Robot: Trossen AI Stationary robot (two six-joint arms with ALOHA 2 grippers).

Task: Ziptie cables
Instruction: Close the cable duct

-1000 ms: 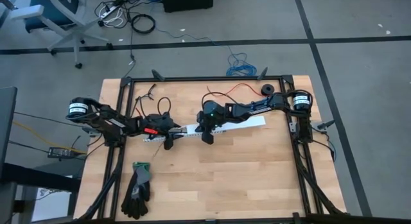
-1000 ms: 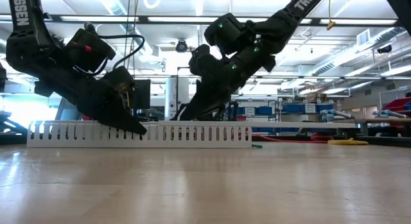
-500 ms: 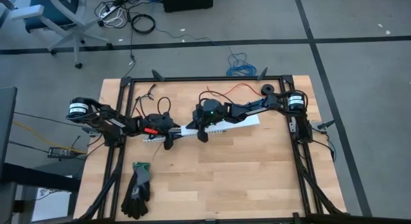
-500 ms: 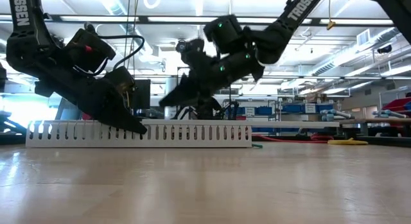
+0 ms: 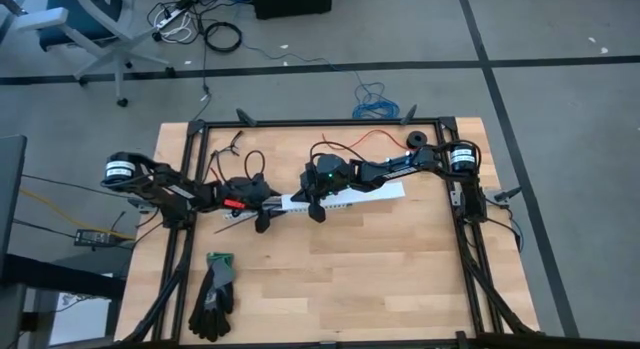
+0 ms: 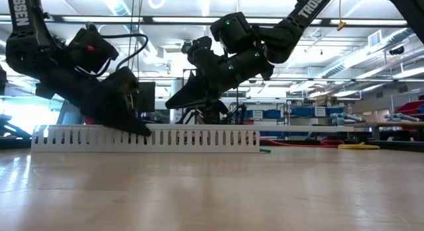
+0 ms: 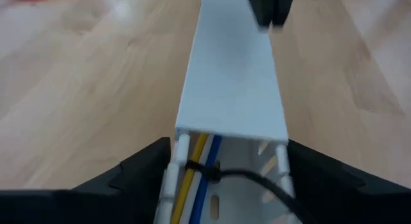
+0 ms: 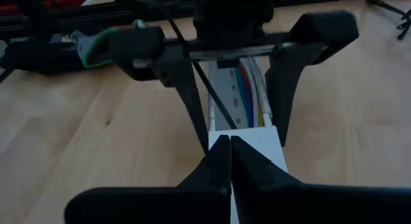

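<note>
Left end effector (image 7: 225,179): spread wide astride the channel (image 7: 234,83), clear of both its walls.
Right end effector (image 8: 225,161): clenched, tips over the channel lid.
Cables (image 7: 196,161): inside the channel, on the desk (image 5: 380,269).

The white channel's lid (image 7: 232,76) hides most of the cables (image 7: 192,165).

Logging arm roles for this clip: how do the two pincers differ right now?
The left pincer is open, fingers straddling the channel end where the cables show; the right pincer is shut, its tip above the channel's lid. Only the left is at the white channel.
</note>
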